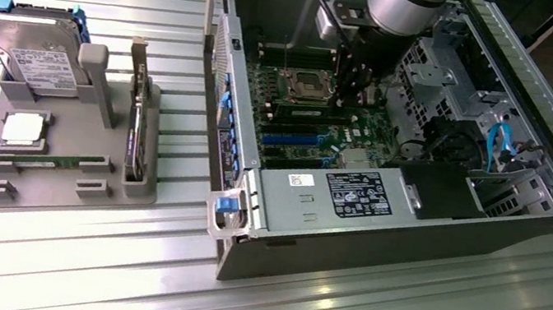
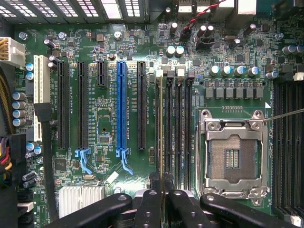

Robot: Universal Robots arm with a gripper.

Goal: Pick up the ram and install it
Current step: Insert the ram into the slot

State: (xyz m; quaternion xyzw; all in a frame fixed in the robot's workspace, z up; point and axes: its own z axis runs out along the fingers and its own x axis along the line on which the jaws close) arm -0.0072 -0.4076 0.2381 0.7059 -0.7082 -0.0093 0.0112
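The ram [image 2: 161,123] is a thin green stick seen edge-on, standing in a memory slot of the motherboard [image 2: 109,118], next to the empty processor socket [image 2: 232,152]. My gripper [image 2: 162,183] is down inside the open computer case, and its black fingers [image 2: 148,199] close together on the near end of the stick's top edge. In the exterior view the gripper [image 1: 351,92] hangs under the arm, over the ram [image 1: 313,104] by the socket [image 1: 308,83].
The computer case [image 1: 247,200] lies open on the metal table. At the exterior view's left, a grey fixture [image 1: 49,186] holds a hard drive [image 1: 32,54], a tall card on edge [image 1: 138,116], a processor [image 1: 23,127] and another green stick [image 1: 42,160]. Cables and drive cages [image 1: 500,149] crowd the case's right.
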